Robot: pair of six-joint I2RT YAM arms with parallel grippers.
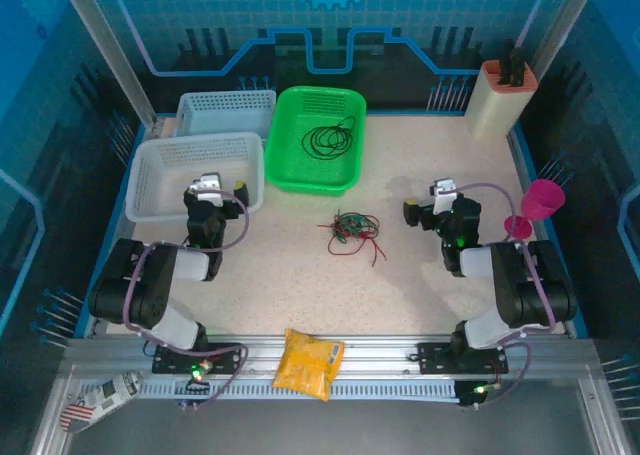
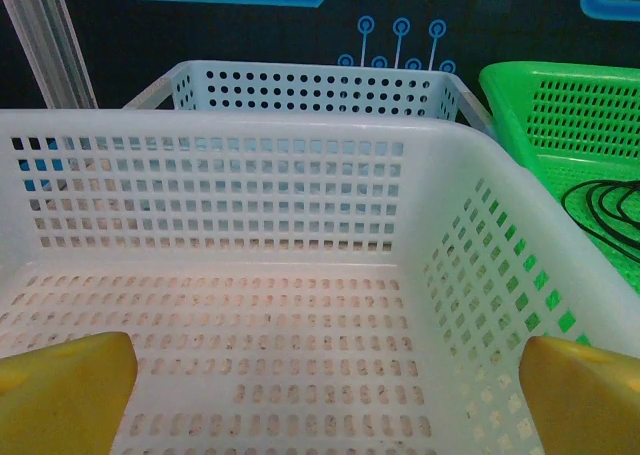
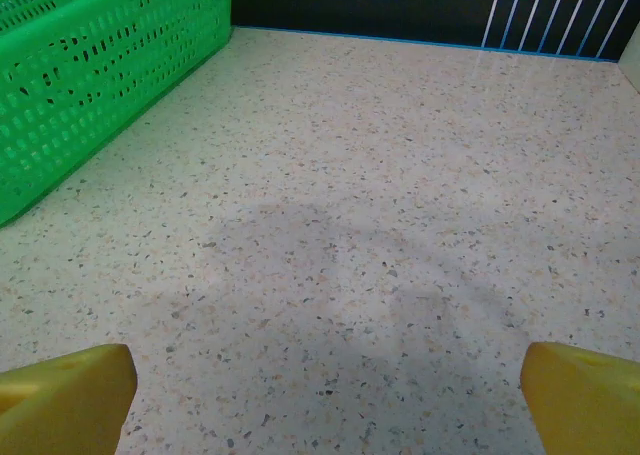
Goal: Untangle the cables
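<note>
Bunched in one small knot of thin red, green and black cables (image 1: 350,230) on the speckled beige tabletop (image 1: 300,285), roughly midway between the two sets of fingers: off to the right of the left gripper (image 1: 207,190), off to the left of the right gripper (image 1: 440,197), touched by neither. Judged as barely begun: one thin black cable (image 1: 330,137) coiled loose inside the green perforated plastic basket (image 1: 318,93), ahead and to the right of the left fingers (image 2: 60,390), with the red, green and other dark strands yet to be pulled apart. Spread wide on both sides, yellow pads out at the edges of each wrist view, nothing pinched. Directly ahead of and below the left fingers, a white slotted plastic basket (image 2: 250,195). Ahead of the right fingers (image 3: 60,395), bare tabletop, with the green basket's wall off to their left.
</note>
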